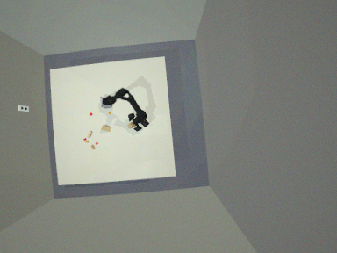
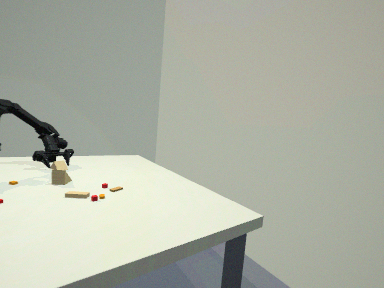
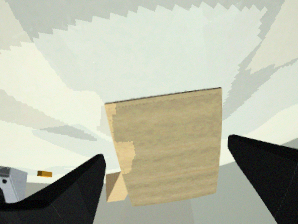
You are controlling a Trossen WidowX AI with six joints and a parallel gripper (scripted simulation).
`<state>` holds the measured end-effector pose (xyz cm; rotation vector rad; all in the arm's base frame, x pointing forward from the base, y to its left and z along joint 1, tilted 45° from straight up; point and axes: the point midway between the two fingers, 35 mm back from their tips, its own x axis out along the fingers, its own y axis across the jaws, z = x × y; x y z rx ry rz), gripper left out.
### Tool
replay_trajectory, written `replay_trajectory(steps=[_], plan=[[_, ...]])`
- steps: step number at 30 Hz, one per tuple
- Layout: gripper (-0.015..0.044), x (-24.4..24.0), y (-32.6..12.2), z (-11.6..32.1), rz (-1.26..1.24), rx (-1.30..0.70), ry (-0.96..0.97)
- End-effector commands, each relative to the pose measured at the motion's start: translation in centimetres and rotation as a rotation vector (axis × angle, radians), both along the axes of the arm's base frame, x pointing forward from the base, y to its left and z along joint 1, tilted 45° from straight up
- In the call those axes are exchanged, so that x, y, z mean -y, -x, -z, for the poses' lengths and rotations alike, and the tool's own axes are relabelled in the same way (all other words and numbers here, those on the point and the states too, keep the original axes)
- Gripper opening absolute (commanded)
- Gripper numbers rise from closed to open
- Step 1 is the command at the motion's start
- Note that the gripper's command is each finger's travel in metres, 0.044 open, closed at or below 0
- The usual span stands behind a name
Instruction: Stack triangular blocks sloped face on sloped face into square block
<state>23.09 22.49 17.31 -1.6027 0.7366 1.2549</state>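
Observation:
One triangular block [image 1: 132,126] [image 2: 59,166] [image 3: 172,150] lies on the table under my hand, its wood-grained face filling the middle of the wrist view. The other triangular block [image 1: 106,128] [image 2: 58,178] stands apart from it, nearer the scattered small pieces; part of it shows in the wrist view [image 3: 116,190] behind the first block's left edge. My gripper [image 1: 134,122] [image 2: 58,165] [image 3: 166,151] is wide open and empty, with one finger towards each side of the first block. The fingertips' exact height beside it is hard to tell.
On the table [image 1: 145,162] [image 2: 165,225] lie a wooden plank [image 1: 89,134] [image 2: 77,194], a smaller plank [image 1: 93,147] [image 2: 116,189], a few small red cubes and an orange piece [image 1: 110,112] [image 2: 13,183] [image 3: 44,174]. The arm's base [image 1: 106,102] stands beyond the blocks.

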Motion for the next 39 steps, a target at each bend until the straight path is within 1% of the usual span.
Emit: replay_trajectory(steps=[1, 3, 11, 18, 25, 39], plan=[[0.0440, 0.0, 0.0, 0.2, -0.004, -0.005, 0.000], [0.0440, 0.0, 0.0, 0.2, -0.004, -0.005, 0.000], [0.0230, 0.0, 0.0, 0.1, 0.000, -0.001, 0.001], [0.0183, 0.0, 0.0, 0.1, 0.000, -0.001, 0.001], [0.0000, 0.7, -0.2, -0.7, 0.000, -0.001, 0.001], [0.0000, 5.5, -0.9, -5.5, 0.001, 0.000, 0.006]])
